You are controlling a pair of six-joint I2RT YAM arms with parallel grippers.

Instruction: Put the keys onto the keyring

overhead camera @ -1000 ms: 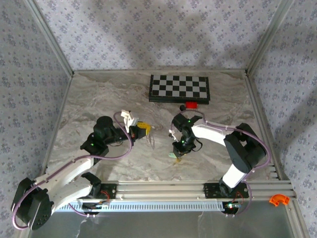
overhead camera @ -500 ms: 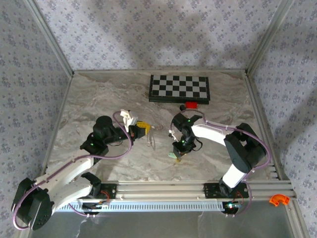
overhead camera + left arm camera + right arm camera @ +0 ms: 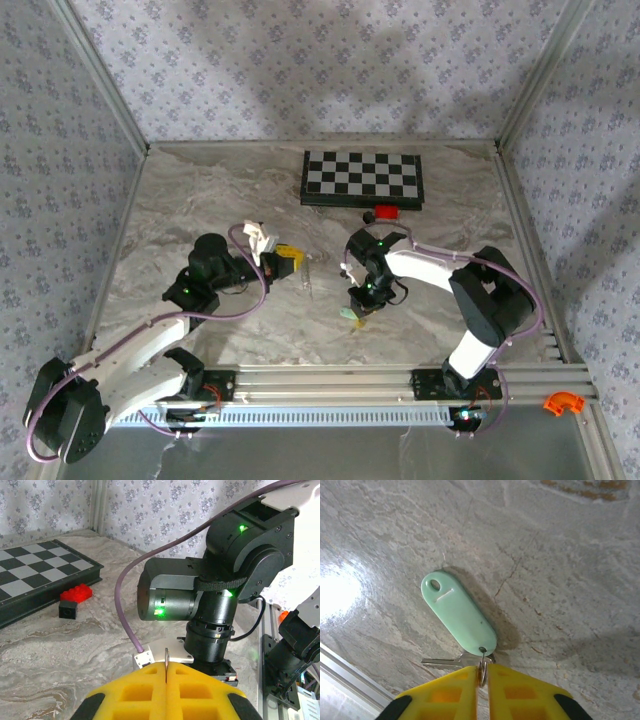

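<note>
The keys [image 3: 459,612] are a pale mint-green tag and a silvery key [image 3: 442,662] joined by a small wire ring. They lie on the marble table, low in the right wrist view. My right gripper [image 3: 482,674] is shut on that small ring, its yellow fingers almost touching. From above, the tag [image 3: 349,313] peeks out under the right gripper [image 3: 359,318]. My left gripper [image 3: 166,671] is shut on the keyring [image 3: 166,659], seen edge-on as a thin metal strip. From above, the keyring [image 3: 309,279] hangs as a thin loop beside the left gripper [image 3: 293,262].
A checkerboard [image 3: 362,178] lies at the back of the table, with a red block [image 3: 385,212] and a black block [image 3: 368,215] in front of it. The right arm's wrist [image 3: 215,595] stands close in front of my left gripper. An orange piece [image 3: 562,402] sits outside the rail.
The keyring loop under the left gripper has turned and looks narrower and straighter. The right gripper's jaws have drawn in slightly on the small ring. Both arms have stayed in place.
</note>
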